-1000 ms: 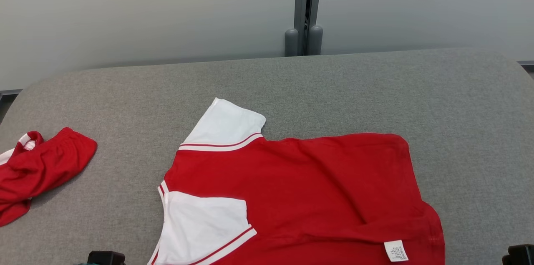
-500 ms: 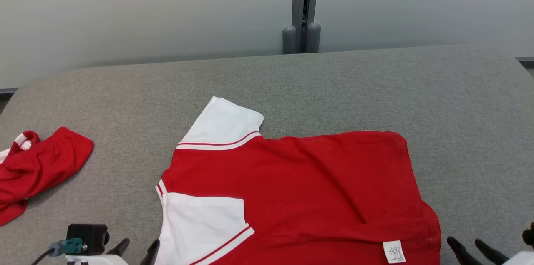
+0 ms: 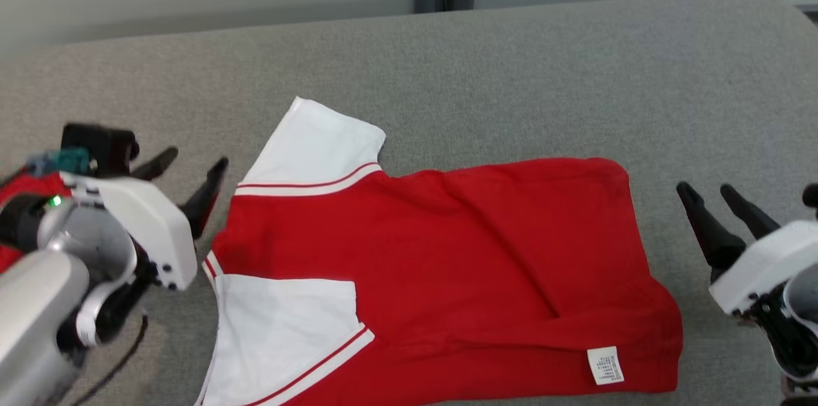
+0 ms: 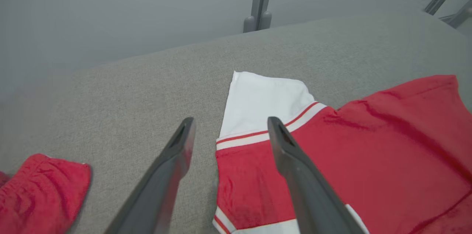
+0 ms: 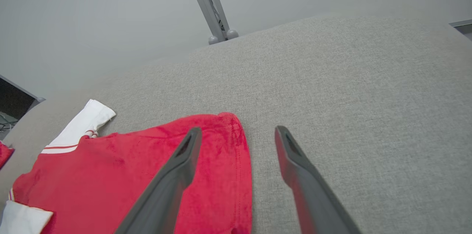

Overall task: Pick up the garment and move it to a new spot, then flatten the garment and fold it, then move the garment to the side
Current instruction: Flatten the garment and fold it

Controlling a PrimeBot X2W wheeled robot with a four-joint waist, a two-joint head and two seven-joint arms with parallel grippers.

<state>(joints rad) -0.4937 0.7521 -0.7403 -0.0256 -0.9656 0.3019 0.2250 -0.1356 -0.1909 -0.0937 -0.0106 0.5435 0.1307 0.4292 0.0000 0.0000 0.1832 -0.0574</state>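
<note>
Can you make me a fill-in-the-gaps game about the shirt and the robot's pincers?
Most of the shirt is ___.
The left pincer and the right pincer are both ___, holding nothing.
The small white label is on the end of the shirt nearest the ___ pincer.
The fabric surface under the shirt is coloured ___.

Missing words: red, open, right, grey.
</note>
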